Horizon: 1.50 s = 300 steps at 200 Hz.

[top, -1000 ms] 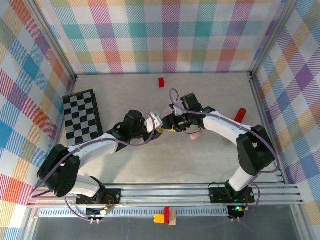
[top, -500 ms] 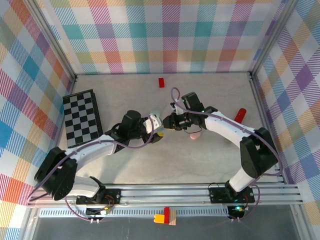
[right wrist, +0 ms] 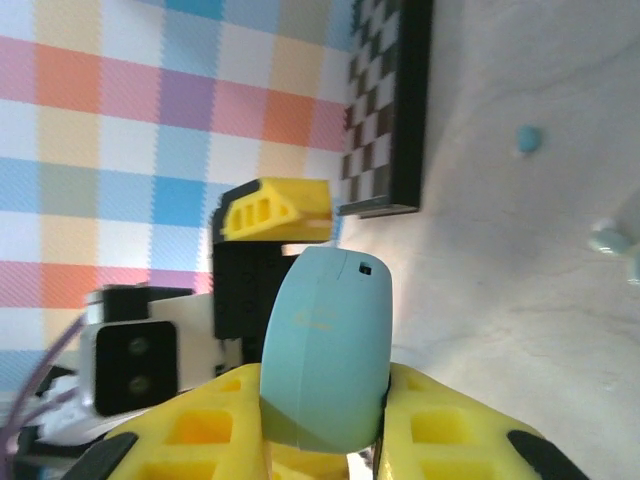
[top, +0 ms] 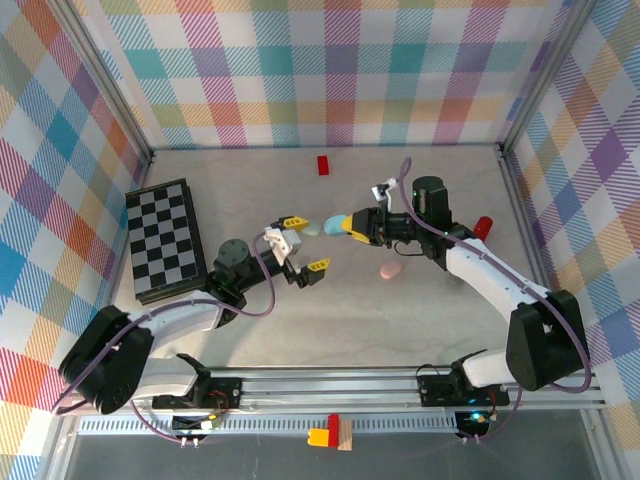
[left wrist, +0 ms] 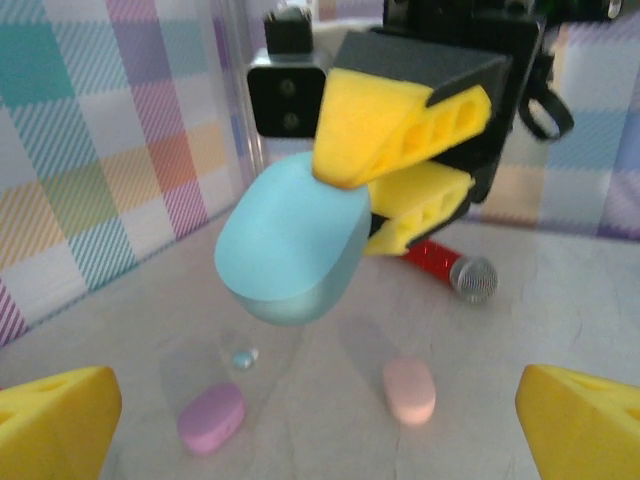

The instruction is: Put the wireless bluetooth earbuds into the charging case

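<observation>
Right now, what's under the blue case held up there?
The blue case hangs in the right gripper, off the table. Below lie a tiny blue bud, a lilac pebble and a pink pebble. From above, the case hides the spot beneath.

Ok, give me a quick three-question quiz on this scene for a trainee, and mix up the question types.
1. Which gripper clamps the light blue pebble-shaped plastic case? A) left gripper B) right gripper C) neither
2. True or false: the pink pebble-shaped case lies apart from both grippers.
3. Fill in: the left gripper's jaws stand ____.
Key: 1 B; 2 true; 3 open.
</observation>
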{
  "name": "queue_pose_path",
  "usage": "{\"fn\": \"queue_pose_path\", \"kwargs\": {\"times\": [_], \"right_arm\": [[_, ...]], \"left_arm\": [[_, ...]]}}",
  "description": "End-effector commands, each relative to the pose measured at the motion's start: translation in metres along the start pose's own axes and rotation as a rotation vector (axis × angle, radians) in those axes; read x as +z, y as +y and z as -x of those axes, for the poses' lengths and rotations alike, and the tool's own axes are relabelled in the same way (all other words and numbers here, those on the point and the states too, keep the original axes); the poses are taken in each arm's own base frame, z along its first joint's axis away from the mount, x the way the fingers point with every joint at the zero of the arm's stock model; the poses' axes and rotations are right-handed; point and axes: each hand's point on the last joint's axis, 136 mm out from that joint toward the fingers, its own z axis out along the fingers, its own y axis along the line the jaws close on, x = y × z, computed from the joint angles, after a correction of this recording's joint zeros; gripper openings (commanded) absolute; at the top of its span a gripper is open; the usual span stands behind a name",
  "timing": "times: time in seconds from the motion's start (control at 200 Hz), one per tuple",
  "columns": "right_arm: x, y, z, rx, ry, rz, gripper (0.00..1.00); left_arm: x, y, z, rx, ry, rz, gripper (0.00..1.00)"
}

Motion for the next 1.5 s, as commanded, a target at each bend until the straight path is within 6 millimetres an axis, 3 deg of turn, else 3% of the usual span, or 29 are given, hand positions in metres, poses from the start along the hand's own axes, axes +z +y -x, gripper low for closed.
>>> {"fn": "queue_pose_path", "kwargs": {"times": [0.0, 0.285, 0.455, 0.62, 0.87, 1.07, 1.495], "right_arm": [[-0.010, 0.045, -0.006, -0.004, 0.055, 0.171, 0.03], [-0.022, 0.069, -0.011, -0.003, 0.058, 0.272, 0.01], [-0.023, 0.074, -0.012, 0.003, 0.064, 0.303, 0.01], [-0.024, 0.078, -0.014, -0.008, 0.079, 0.340, 0.00], [-0.024, 0.078, -0.014, -0.016, 0.089, 0.349, 0.00], [-0.022, 0.075, -0.014, -0.013, 0.091, 0.344, 0.00], [-0.019, 0.065, -0.015, -0.008, 0.103, 0.310, 0.00]], "left_arm": [[-0.005, 0.000, 0.049, -0.013, -0.243, -0.020, 1.00], [0.017, -0.015, 0.061, -0.012, -0.260, -0.175, 1.00], [0.025, -0.019, 0.068, 0.000, -0.274, -0.215, 1.00], [0.030, -0.018, 0.075, -0.006, -0.289, -0.233, 0.91], [0.034, -0.022, 0.082, -0.022, -0.296, -0.280, 0.69], [0.036, -0.025, 0.085, -0.034, -0.301, -0.302, 0.60], [0.036, -0.026, 0.089, -0.029, -0.307, -0.309, 0.54]]}}
